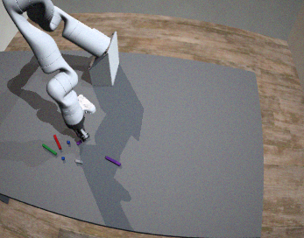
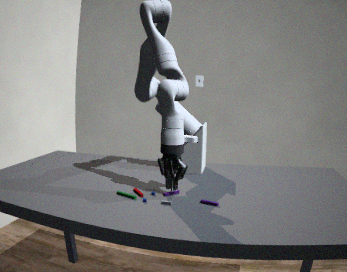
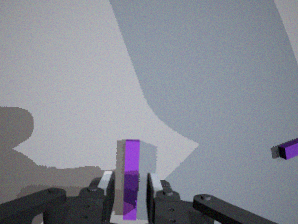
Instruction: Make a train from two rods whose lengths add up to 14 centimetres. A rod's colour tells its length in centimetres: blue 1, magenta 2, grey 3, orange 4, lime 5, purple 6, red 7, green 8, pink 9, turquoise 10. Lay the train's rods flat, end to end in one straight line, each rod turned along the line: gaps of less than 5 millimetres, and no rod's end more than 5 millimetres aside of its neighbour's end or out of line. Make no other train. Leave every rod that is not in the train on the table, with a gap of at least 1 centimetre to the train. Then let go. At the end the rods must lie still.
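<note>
My gripper (image 1: 84,139) (image 2: 172,189) (image 3: 130,185) is low over the table, partly open. Its fingers stand on either side of one purple rod (image 1: 79,143) (image 2: 166,194) (image 3: 132,155), with a narrow gap on each side in the wrist view; the fingers partly hide this rod in the top and exterior views. A second purple rod (image 1: 113,161) (image 2: 209,203) (image 3: 289,149) lies apart to the right. A green rod (image 1: 49,150) (image 2: 126,195) lies at the left, beside a red rod (image 1: 57,142) (image 2: 138,192). No rods lie end to end.
One blue rod (image 1: 68,142) (image 2: 153,193) lies between the red rod and the gripper. Another blue rod (image 1: 63,158) (image 2: 144,200) lies nearer the front edge. A short grey rod (image 1: 79,162) (image 2: 166,203) lies in front of the gripper. Arm shadows cross the table (image 1: 203,131).
</note>
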Available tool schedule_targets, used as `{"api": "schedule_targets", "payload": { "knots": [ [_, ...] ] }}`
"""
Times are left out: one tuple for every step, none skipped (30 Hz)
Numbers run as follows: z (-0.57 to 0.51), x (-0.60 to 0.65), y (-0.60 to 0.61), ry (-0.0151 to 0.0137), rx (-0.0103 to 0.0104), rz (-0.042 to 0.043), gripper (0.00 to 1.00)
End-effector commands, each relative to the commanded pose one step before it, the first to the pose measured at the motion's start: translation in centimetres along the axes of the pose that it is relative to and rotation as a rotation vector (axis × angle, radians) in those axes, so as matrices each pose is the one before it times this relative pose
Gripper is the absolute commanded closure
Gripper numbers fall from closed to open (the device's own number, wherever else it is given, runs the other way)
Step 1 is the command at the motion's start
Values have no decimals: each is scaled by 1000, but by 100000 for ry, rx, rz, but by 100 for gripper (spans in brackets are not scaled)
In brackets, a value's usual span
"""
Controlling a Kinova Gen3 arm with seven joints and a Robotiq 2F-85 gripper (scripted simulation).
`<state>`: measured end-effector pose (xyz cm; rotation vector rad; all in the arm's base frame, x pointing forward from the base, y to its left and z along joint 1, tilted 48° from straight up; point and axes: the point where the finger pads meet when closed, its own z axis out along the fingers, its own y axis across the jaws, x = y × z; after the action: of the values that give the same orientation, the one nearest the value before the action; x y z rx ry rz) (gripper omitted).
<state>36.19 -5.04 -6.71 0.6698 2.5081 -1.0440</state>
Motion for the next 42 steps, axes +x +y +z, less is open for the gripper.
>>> {"api": "schedule_targets", "payload": {
  "knots": [
    [-55, -12, 54, -48, -148, -10, 76],
    [0, 0, 0, 0, 0, 0, 76],
    [0, 0, 0, 0, 0, 0, 76],
    [0, 0, 0, 0, 0, 0, 76],
    [0, 0, 0, 0, 0, 0, 76],
    [0, 0, 0, 0, 0, 0, 76],
    [0, 0, 0, 0, 0, 0, 76],
    [0, 0, 0, 0, 0, 0, 76],
    [0, 0, 0, 0, 0, 0, 76],
    [0, 0, 0, 0, 0, 0, 76],
    [0, 0, 0, 0, 0, 0, 76],
    [0, 0, 0, 0, 0, 0, 76],
    [0, 0, 0, 0, 0, 0, 76],
    [0, 0, 0, 0, 0, 0, 76],
    [0, 0, 0, 0, 0, 0, 76],
    [0, 0, 0, 0, 0, 0, 76],
    [0, 0, 0, 0, 0, 0, 76],
    [0, 0, 0, 0, 0, 0, 76],
    [0, 0, 0, 0, 0, 0, 76],
    [0, 0, 0, 0, 0, 0, 76],
    [0, 0, 0, 0, 0, 0, 76],
    [0, 0, 0, 0, 0, 0, 76],
    [0, 0, 0, 0, 0, 0, 76],
    [0, 0, 0, 0, 0, 0, 76],
    [0, 0, 0, 0, 0, 0, 76],
    [1, 0, 0, 0, 0, 0, 76],
    [4, 0, 0, 0, 0, 0, 76],
    [10, 0, 0, 0, 0, 0, 76],
    [18, 0, 0, 0, 0, 0, 76],
    [27, 0, 0, 0, 0, 0, 76],
    [37, 0, 0, 0, 0, 0, 76],
    [47, 0, 0, 0, 0, 0, 76],
    [58, 0, 0, 0, 0, 0, 76],
    [68, 0, 0, 0, 0, 0, 76],
    [77, 0, 0, 0, 0, 0, 76],
    [85, 0, 0, 0, 0, 0, 76],
    [0, 0, 0, 0, 0, 0, 76],
    [0, 0, 0, 0, 0, 0, 76],
    [93, 0, 0, 0, 0, 0, 76],
    [98, 0, 0, 0, 0, 0, 76],
    [102, 0, 0, 0, 0, 0, 76],
    [104, 0, 0, 0, 0, 0, 76]
  ]
}}
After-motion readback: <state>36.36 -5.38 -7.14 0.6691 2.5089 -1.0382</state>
